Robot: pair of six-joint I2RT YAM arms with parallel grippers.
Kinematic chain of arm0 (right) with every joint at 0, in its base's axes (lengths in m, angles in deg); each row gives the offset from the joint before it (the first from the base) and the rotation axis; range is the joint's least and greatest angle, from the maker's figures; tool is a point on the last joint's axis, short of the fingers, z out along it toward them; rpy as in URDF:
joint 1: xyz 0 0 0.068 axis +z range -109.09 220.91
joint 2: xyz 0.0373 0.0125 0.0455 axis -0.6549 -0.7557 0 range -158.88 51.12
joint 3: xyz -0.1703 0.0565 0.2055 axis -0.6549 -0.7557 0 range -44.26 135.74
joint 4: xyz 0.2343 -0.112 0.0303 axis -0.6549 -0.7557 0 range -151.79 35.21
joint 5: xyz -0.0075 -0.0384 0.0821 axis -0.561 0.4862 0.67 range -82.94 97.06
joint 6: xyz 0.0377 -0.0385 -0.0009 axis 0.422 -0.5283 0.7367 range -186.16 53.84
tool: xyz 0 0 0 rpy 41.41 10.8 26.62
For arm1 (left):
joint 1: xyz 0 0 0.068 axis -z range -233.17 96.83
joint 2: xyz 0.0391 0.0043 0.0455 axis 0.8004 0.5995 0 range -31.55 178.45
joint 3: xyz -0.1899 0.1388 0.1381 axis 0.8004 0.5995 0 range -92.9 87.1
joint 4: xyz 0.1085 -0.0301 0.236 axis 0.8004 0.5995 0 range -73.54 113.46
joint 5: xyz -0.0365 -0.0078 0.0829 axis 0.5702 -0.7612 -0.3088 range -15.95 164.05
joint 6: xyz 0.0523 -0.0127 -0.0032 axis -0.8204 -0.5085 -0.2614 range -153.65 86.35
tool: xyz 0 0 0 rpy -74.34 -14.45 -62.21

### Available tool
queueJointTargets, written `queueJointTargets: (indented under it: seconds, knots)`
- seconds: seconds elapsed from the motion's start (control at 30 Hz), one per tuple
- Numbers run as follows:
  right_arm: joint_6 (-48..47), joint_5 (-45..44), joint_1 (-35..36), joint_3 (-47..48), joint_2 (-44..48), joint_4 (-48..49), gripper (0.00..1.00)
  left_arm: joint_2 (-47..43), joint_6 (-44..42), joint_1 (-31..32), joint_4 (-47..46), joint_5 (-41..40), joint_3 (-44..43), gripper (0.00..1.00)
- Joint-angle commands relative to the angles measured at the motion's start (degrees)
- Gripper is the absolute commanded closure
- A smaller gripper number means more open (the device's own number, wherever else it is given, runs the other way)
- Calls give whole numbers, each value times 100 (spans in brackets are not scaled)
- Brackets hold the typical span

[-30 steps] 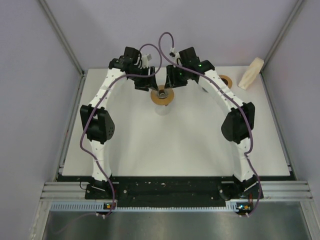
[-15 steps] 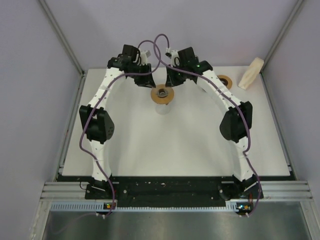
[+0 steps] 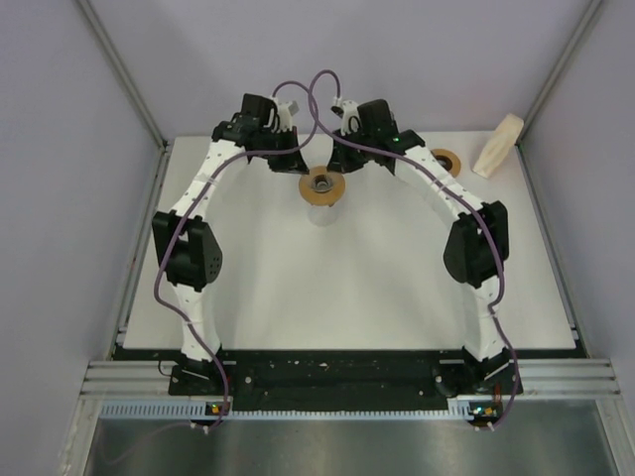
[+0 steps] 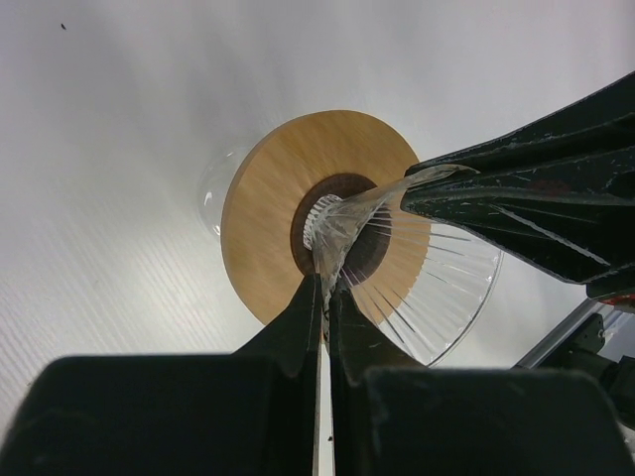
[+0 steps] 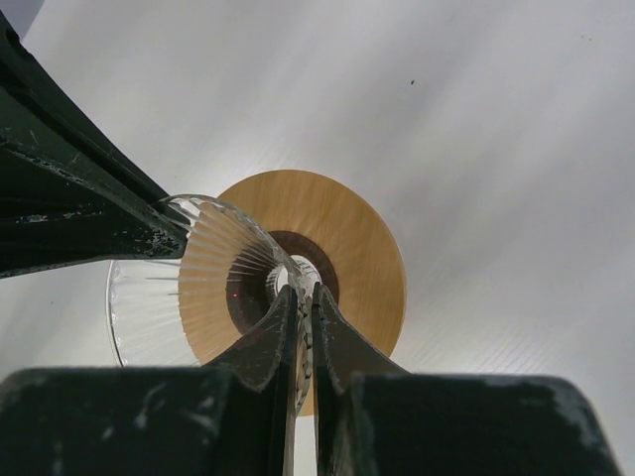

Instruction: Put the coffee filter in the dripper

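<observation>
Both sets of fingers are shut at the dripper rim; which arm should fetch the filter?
Right. The filter stack lies at the far right corner of the table, on that arm's side, and the left fingers can steady the dripper alone.
</observation>
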Motion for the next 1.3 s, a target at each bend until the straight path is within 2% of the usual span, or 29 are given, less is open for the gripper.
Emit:
queueJointTargets:
  seconds: [0.0, 0.2, 0.5, 1.03, 1.27]
  knots:
    - [-47, 69, 23, -906, -9, 124, 100, 178, -224, 18, 249, -419, 746, 100]
    - [59, 25, 14, -1408, 0, 381, 100, 274, -374, 62, 196, -578, 1169, 100]
    - [498, -54, -109, -961, -649, -40, 100, 986, -348, 36, 917, -569, 317, 100]
    - [647, -379, -109, -1030, -746, -340, 100, 1144, -304, 36, 926, -534, 474, 100]
    - [842, -361, -83, -1478, -879, -129, 100, 1382, -216, -17, 908, -534, 554, 100]
